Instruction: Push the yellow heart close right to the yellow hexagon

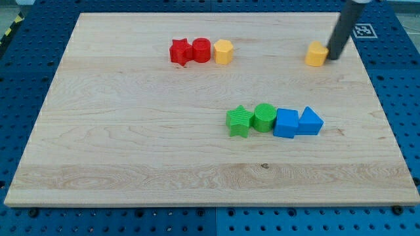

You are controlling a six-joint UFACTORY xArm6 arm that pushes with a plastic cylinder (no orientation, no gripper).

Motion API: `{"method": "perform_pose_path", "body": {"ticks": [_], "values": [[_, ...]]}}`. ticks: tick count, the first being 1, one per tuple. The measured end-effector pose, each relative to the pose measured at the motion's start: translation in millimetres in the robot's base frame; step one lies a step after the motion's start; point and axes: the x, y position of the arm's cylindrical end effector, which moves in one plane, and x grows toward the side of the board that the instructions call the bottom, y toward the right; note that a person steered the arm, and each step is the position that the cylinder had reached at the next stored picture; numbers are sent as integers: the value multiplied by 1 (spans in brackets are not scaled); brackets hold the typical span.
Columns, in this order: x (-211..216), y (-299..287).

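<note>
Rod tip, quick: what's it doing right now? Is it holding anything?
My tip: no hand, holds nothing; it sits at the right side of the small yellow heart block, touching or nearly touching.

My tip [333, 56] ends a straight, smooth, dark rod, seemingly plain black.

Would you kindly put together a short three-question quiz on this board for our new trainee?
1. True or false: my tip stands at the view's right side of the yellow heart.
2. Which block sits directly beside the yellow hexagon? A) red cylinder B) green star C) blue triangle
3. Fill in: in the lower row, the green cylinder lies between the green star and the blue ____.

Key: 1 true; 2 A; 3 cube. The red star ends the upper row at the view's left.
</note>
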Motion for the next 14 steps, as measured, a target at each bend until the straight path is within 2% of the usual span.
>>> {"method": "perform_pose_path", "body": {"ticks": [1,2,3,4,5,7,9,10,14], "values": [[0,-70],[0,-89],[-3,-73],[15,-56],[33,-69],[31,-136],[9,-63],[-2,-62],[-13,-131]]}}
